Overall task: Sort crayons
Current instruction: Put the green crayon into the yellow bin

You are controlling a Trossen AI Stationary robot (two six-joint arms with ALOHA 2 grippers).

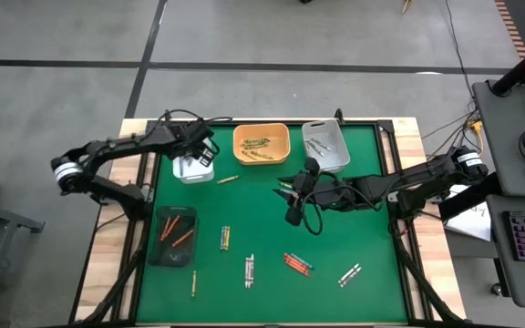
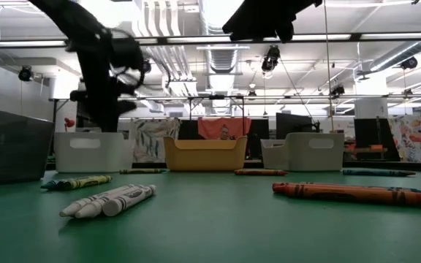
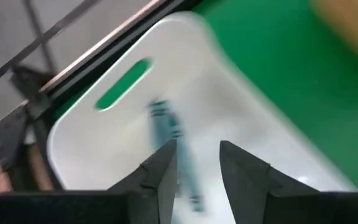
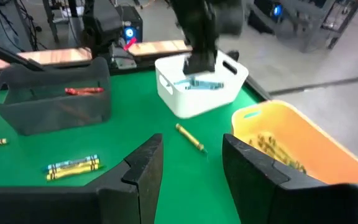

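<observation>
My left gripper [image 3: 197,149] hangs open over the white tray [image 1: 192,169] at the table's far left, fingers slanting down, nothing between them. A blue crayon [image 3: 166,127] shows inside that tray [image 3: 104,130], below the fingers. My right gripper [image 4: 191,146] hovers open over the table's middle [image 1: 290,189], with nothing between its fingers. Loose crayons lie on the green mat: a yellow one [image 4: 190,137], a yellow-blue pair [image 1: 225,238], white ones [image 1: 250,269], red ones [image 1: 297,264].
Along the far edge stand a yellow tray [image 1: 261,144] with olive crayons and a grey tray [image 1: 324,146]. A dark tray [image 1: 173,235] with red crayons [image 4: 82,91] sits at the near left. More crayons [image 1: 349,274] lie near the front edge.
</observation>
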